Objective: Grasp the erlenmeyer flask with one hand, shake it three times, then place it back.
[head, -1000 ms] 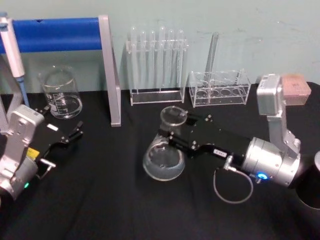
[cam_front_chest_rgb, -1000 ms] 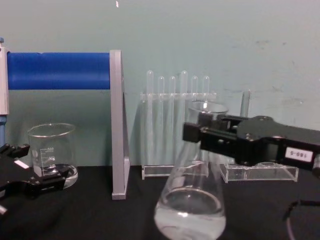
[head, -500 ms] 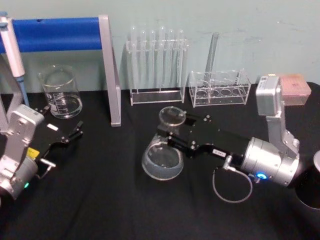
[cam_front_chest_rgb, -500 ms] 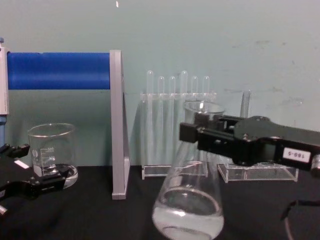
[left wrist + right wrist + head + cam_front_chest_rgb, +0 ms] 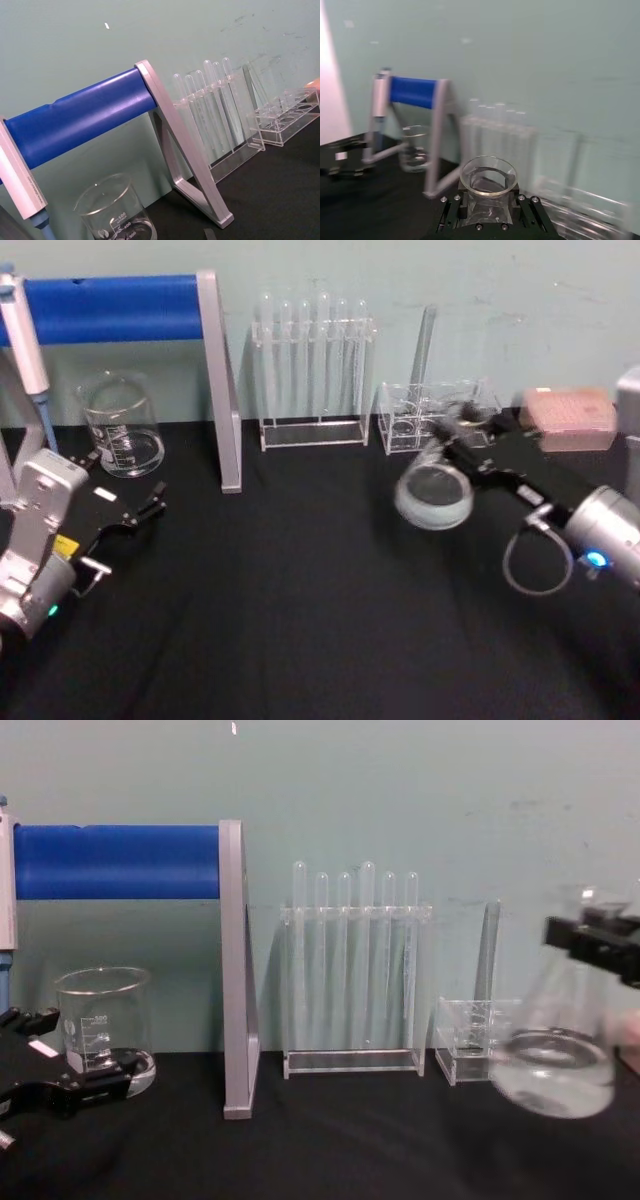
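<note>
The black desk (image 5: 300,630) fills the lower part of the head view; at upper left stands a silver frame with a blue bar (image 5: 110,308), a pipette (image 5: 25,340) hanging at its left end; to its right, along the wall, a clear rack of test tubes (image 5: 312,370), then a lower clear rack (image 5: 405,420) with one tall tube in it; at the right edge lies a pink box (image 5: 568,410).

The right hand (image 5: 455,435) reaches in from the lower right of the head view toward the centre right; it is clenched on the neck of the flask (image 5: 433,495), one black finger on each side of the neck in the right wrist view (image 5: 487,197); the flask is off the desk and tilted, its wide base turned toward the camera, just in front of the lower rack; in the chest view the flask (image 5: 555,1055) hangs blurred at the right edge with clear liquid in its base, the hand (image 5: 598,935) gripping it near the rim.

The left hand (image 5: 128,480) rests at the lower left, released, fingers spread wide, holding nothing; the beaker (image 5: 122,428) stands just beyond it under the blue bar, apart from the fingers; the left wrist view shows the beaker (image 5: 112,210) at its lower left.
</note>
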Available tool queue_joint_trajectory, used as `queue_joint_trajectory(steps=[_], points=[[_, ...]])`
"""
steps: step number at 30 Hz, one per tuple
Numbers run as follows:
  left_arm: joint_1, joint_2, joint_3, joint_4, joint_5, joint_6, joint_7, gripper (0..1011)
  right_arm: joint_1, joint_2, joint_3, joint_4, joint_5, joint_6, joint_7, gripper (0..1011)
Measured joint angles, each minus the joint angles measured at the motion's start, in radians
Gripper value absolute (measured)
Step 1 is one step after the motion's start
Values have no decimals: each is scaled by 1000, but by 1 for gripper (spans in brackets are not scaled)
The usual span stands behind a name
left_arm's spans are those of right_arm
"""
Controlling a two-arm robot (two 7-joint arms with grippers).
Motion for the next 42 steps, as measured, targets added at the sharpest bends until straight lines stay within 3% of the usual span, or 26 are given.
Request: queue_joint_trajectory(steps=[6,12,20,26,32,35,41,42], points=[[0,0,0,0,0,0,0,1001,-51,7,80,-16,-14,1,-82,449],[0,0,0,0,0,0,0,1001,-88,8,135,-32,-27,6,-123,449],[0,0,0,0,0,0,0,1001,-96,-5,150,-35,-38,13,-108,449],[0,0,0,0,0,0,0,1001,-81,-19,124,-35,-43,20,-54,449],[0,0,0,0,0,0,0,1001,-52,-36,67,-35,-48,29,34,449],[0,0,0,0,0,0,0,1001,-33,-40,18,-40,-48,34,93,449],[0,0,0,0,0,0,0,1001,-5,-40,-58,-47,-38,36,173,449],[0,0,0,0,0,0,0,1001,-5,-40,-58,-47,-38,36,173,449]])
